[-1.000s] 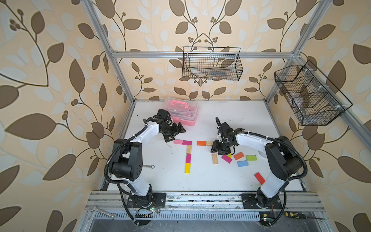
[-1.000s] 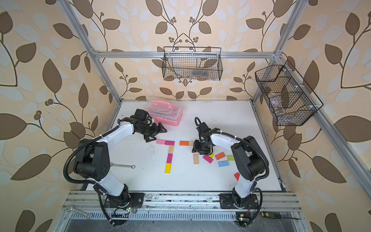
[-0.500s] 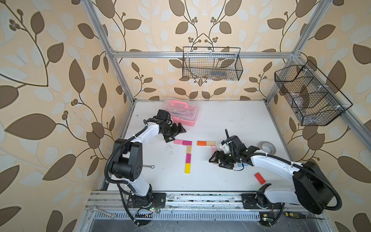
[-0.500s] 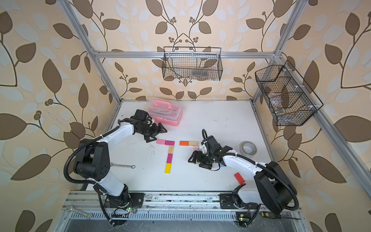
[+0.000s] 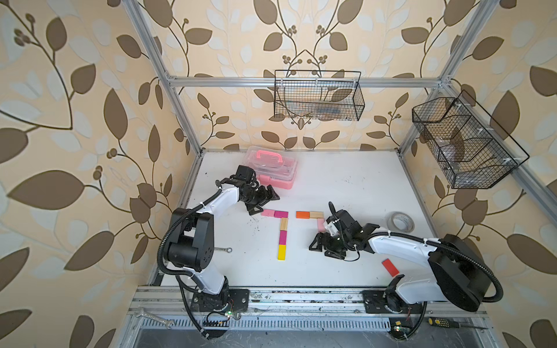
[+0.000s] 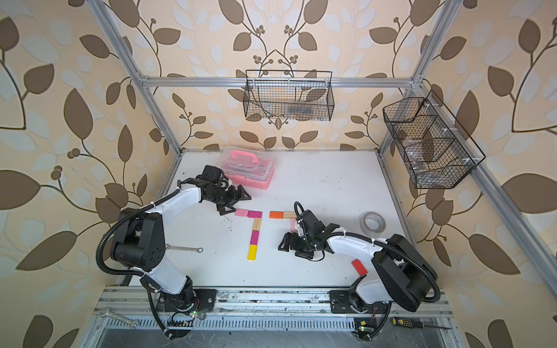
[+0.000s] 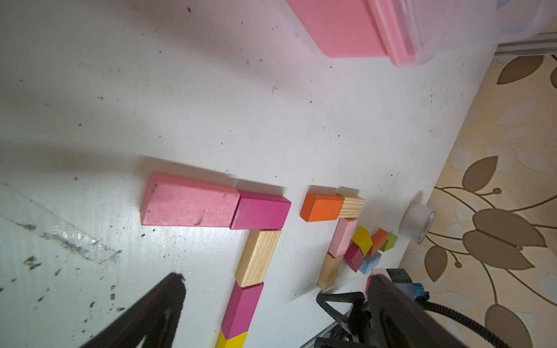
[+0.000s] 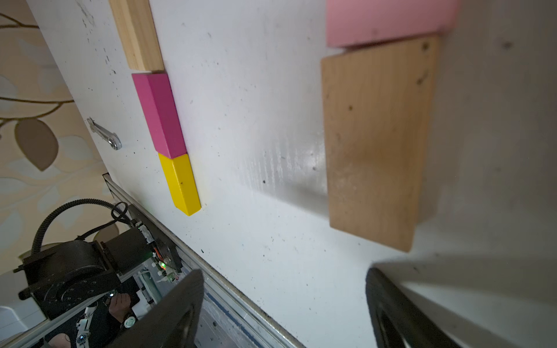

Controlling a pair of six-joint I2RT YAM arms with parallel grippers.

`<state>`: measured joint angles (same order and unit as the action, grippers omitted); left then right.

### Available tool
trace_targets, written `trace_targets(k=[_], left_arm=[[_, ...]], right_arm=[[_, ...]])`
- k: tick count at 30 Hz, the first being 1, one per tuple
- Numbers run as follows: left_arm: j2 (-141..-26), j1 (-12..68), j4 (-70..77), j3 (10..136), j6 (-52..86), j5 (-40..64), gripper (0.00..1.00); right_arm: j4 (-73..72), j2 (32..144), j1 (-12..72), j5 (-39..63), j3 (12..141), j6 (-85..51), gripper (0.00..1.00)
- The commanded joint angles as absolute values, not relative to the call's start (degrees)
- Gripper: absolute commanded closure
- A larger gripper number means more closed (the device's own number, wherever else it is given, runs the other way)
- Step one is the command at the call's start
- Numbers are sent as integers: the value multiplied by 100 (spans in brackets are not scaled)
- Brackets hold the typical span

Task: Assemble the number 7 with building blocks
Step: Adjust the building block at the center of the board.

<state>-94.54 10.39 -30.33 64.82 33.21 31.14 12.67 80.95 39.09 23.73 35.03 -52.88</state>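
Note:
A finished number 7 (image 5: 282, 230) lies at mid-table: pink and magenta blocks as the bar, then wood, magenta and yellow (image 8: 180, 183) as the stem. To its right lie an orange block (image 5: 302, 214), a wood block (image 5: 316, 214) and a pink block (image 5: 320, 224), with a wood block (image 8: 373, 141) under the pink one. My right gripper (image 5: 321, 245) (image 8: 284, 280) stands open just in front of that wood block, holding nothing. Several loose building blocks (image 7: 369, 248) lie beside it, hidden by the arm in both top views. My left gripper (image 5: 265, 202) (image 7: 277, 277) hovers open by the pink block (image 7: 188, 205).
A pink clear-lidded case (image 5: 271, 167) stands behind the left gripper. A tape roll (image 5: 400, 221) lies at the right, a red block (image 5: 390, 267) at the front right and a wrench (image 5: 221, 249) at the front left. Wire baskets (image 5: 318, 96) hang on the walls.
The right arm has swung out to the right and its gripper has come toward the front, opening wider. It now covers the loose blocks, and the tape roll shows. The left arm has not moved.

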Motion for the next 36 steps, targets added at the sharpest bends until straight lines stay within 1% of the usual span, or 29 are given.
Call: trace_targets(k=[1, 26, 31, 34, 36], left_arm=[[-9300, 993, -3192, 6609, 3236, 3234, 3], [-9346, 992, -3298, 6688, 3205, 3206, 2], [-9337, 993, -3305, 6674, 3208, 3201, 2], [-9304, 990, -3287, 6636, 3215, 3182, 3], [-9295, 993, -3263, 6619, 3232, 3179, 3]], right_arm=[[1431, 8296, 3972, 2044, 3706, -5195, 15], [1511, 8861, 3943, 2118, 4103, -4906, 15], [1542, 8736, 3979, 2192, 4120, -4904, 15], [1725, 8441, 4035, 2215, 4223, -4861, 15], [1914, 8120, 3923, 2210, 4365, -4873, 15]])
